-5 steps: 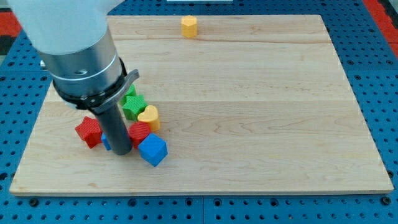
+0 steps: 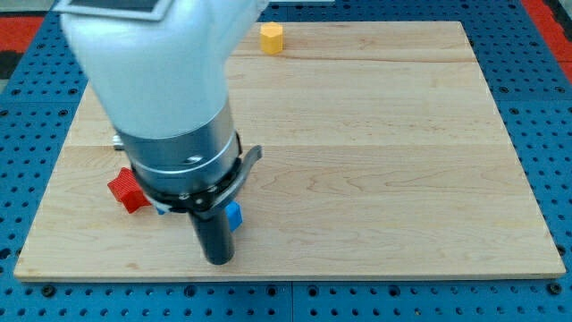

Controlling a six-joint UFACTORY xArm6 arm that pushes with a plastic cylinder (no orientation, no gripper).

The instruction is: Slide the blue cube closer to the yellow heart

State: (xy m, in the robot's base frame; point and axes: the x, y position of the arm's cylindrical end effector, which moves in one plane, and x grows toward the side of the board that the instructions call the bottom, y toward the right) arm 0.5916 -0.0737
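My tip (image 2: 219, 260) rests on the wooden board (image 2: 357, 134) near its bottom edge, left of centre. The blue cube (image 2: 234, 216) shows only as a sliver at the rod's right side, just above the tip. The yellow heart is hidden behind the arm. The arm's grey body covers the cluster of blocks at the view's left.
A red block (image 2: 126, 190) pokes out at the arm's left side. A small bit of another blue block (image 2: 159, 209) shows under the arm's collar. A yellow block (image 2: 272, 38) sits at the board's top edge, far from the others.
The arm has moved right and toward the view's bottom. It now covers the green block, the yellow heart, one red block and most of the blue cube.
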